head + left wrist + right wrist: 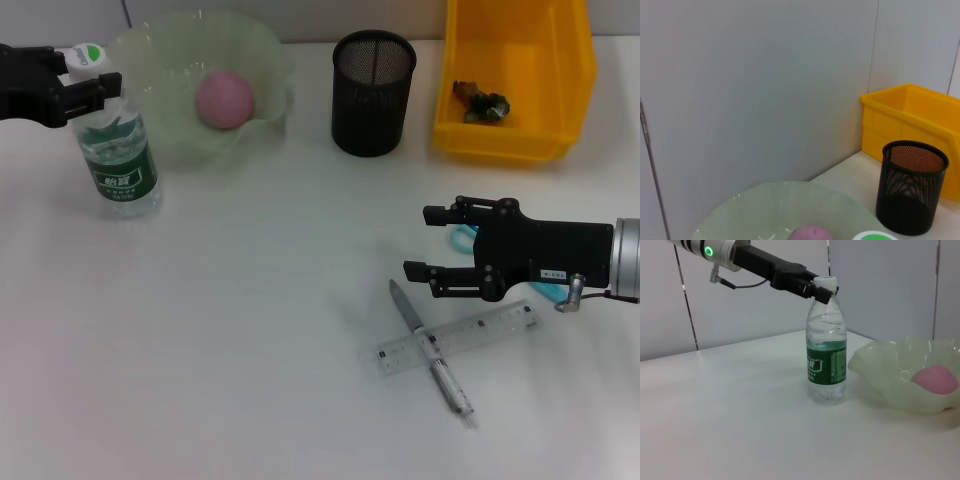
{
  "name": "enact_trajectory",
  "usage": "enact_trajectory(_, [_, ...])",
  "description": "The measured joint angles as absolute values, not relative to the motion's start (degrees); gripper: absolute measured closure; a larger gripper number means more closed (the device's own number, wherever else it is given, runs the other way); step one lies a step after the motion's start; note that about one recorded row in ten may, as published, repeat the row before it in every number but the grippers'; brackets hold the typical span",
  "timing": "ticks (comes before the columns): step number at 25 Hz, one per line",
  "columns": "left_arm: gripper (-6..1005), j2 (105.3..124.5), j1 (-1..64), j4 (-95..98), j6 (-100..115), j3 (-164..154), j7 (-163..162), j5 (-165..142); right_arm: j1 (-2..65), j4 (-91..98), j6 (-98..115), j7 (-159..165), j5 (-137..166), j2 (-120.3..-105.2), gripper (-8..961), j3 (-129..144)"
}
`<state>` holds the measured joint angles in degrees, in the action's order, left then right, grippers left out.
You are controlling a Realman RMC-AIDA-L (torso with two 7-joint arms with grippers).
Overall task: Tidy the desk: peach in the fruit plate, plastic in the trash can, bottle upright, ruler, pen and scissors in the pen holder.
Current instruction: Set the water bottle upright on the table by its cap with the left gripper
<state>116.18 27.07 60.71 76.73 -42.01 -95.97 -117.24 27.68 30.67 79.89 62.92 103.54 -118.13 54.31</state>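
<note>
A clear water bottle [120,150] with a green label stands upright at the far left of the table. My left gripper [88,88] is shut on its neck just under the cap, which the right wrist view [816,289] also shows. A pink peach [225,98] lies in the pale green fruit plate [268,55]. The black mesh pen holder [373,92] stands empty. My right gripper [418,242] is open, low over the teal-handled scissors [462,238], which it mostly hides. A clear ruler [480,332] lies across a pen [445,378] just in front of it.
A yellow bin [515,140] at the back right holds a crumpled piece of plastic [482,102]. The left wrist view shows the plate [765,210], the pen holder [912,187] and the bin [920,120] against a grey wall.
</note>
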Motion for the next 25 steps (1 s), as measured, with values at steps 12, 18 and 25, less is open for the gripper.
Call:
enact_trajectory(12, [558, 116.60, 27.07, 60.88, 76.63, -41.32, -95.96, -117.07, 27.68, 30.67, 79.89, 62.92, 103.52, -118.13, 209, 54.31])
enact_trajectory(18, [513, 117.09, 27.00, 61.27, 77.02, -41.29, -94.54, -116.97, 27.68, 30.67, 79.89, 62.92, 103.48, -118.12, 211, 54.31])
enact_trajectory(25, [297, 117.25, 26.80, 61.74, 77.07, -41.28, -94.31, -116.91, 27.68, 30.66, 79.89, 62.92, 103.44, -118.13, 213, 54.31])
